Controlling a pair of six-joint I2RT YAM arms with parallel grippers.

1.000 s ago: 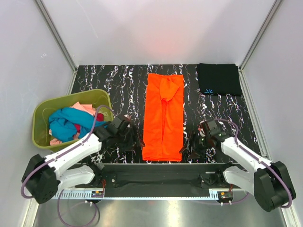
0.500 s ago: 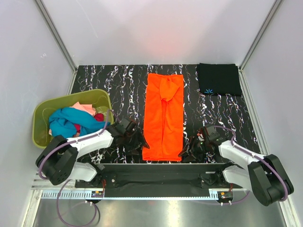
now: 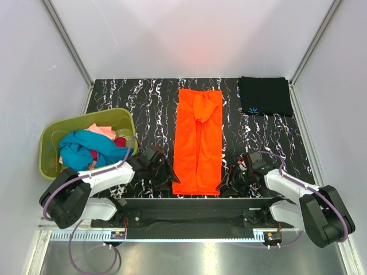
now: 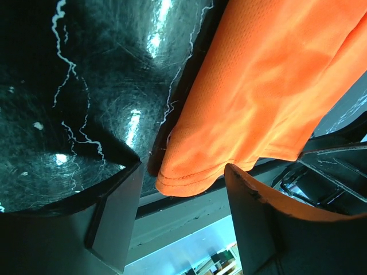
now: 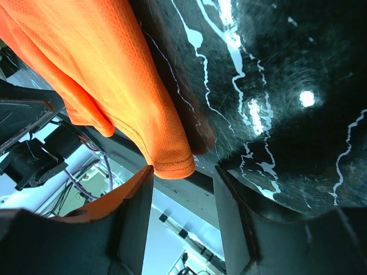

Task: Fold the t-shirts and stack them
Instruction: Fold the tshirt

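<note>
**A:** Where is the orange t-shirt (image 3: 198, 140) found?

**B:** It is laid flat as a long folded strip down the middle of the black marbled table (image 3: 143, 109), with its near end at the front edge. A black t-shirt (image 3: 265, 95) is seen folded at the far right corner, with a small light-blue mark on it.

**A:** How are the fingers set?

**B:** The left gripper (image 4: 183, 169) is seen with its fingers (image 4: 114, 217) parted. The near left corner of the orange hem lies in the gap. No pinch is seen, though it cannot be told whether the cloth is brushed by one pad. The right gripper (image 5: 183, 170) is parted as well. The other near corner hangs at the mouth of its gap and is not clamped.

**A:** What is hidden or cut off?

**B:** From above, both grippers are seen as dark shapes against the dark table, and their fingertips can be made out against the orange hem. In the wrist views only the two corners of the orange t-shirt are shown, and the rest is cut off by the frame. The strip of table under each hem is in deep shadow. In the olive-green basket (image 3: 51, 134) at the left, teal cloth (image 3: 80, 150), pink cloth (image 3: 103, 130) and red cloth (image 3: 120, 141) are heaped together. Much of each is buried, so their shapes cannot be told.
</note>
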